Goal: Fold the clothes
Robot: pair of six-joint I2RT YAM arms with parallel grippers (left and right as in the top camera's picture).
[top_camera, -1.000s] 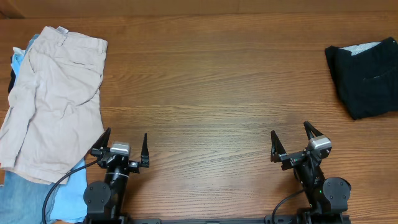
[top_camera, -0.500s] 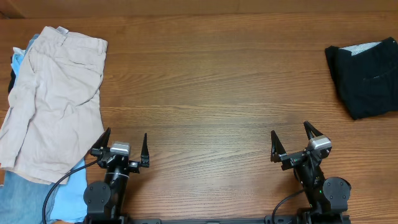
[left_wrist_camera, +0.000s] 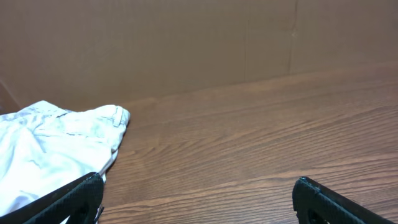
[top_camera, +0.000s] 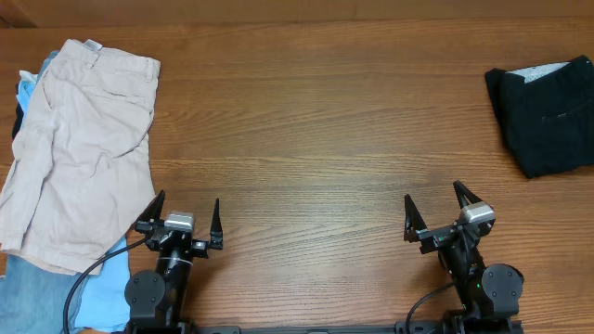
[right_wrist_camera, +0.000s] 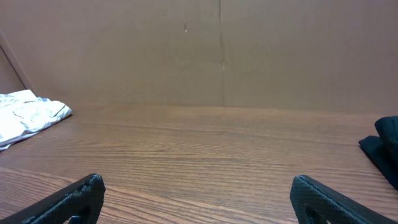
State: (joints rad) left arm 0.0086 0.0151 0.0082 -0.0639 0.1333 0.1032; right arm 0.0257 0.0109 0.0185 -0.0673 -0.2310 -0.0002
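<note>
The beige khaki shorts (top_camera: 83, 148) lie spread at the far left of the table, white waistband label at the top, on top of light-blue jeans (top_camera: 46, 288) and a pale blue garment (top_camera: 28, 88). They also show in the left wrist view (left_wrist_camera: 50, 137) and the right wrist view (right_wrist_camera: 28, 112). A folded black garment (top_camera: 548, 111) lies at the far right, its edge in the right wrist view (right_wrist_camera: 385, 146). My left gripper (top_camera: 186, 215) is open and empty near the front edge, just right of the shorts. My right gripper (top_camera: 434, 206) is open and empty at the front right.
The wooden table (top_camera: 316, 130) stretches between the two piles. A brown wall (left_wrist_camera: 186, 43) stands behind the table's far edge.
</note>
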